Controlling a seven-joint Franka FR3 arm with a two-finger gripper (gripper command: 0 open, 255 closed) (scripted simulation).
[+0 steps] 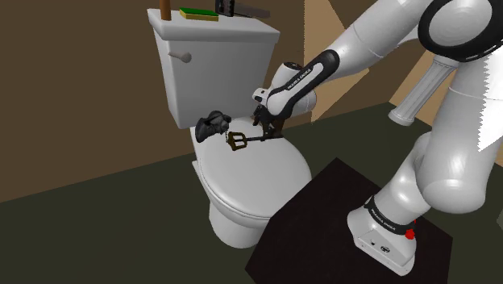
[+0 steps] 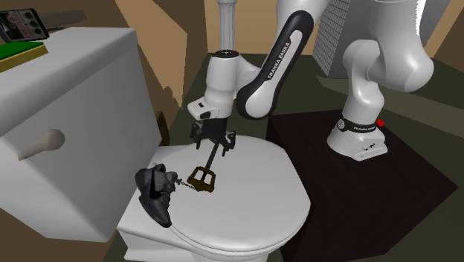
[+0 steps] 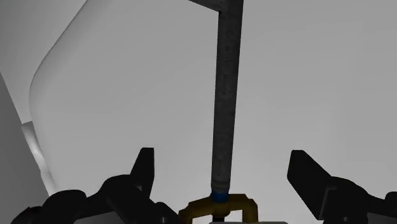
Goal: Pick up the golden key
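The key has a golden, square handle (image 1: 237, 142) and a long dark shaft (image 3: 228, 95), and it rests on the closed white toilet lid (image 1: 266, 173). In the second exterior view the golden handle (image 2: 202, 179) points toward a dark lumpy object (image 2: 155, 195), joined to it by a short chain. My black gripper (image 1: 270, 129) hangs over the shaft. In the wrist view my gripper (image 3: 222, 159) is open: the shaft runs between the fingers (image 3: 145, 168) without touching either one.
The white toilet tank (image 1: 214, 68) with its flush lever (image 1: 179, 56) rises just behind the lid. A green flat item (image 1: 197, 13) and dark objects sit on its top. Brown walls close in behind. My stand (image 1: 347, 234) is a dark box beside the bowl.
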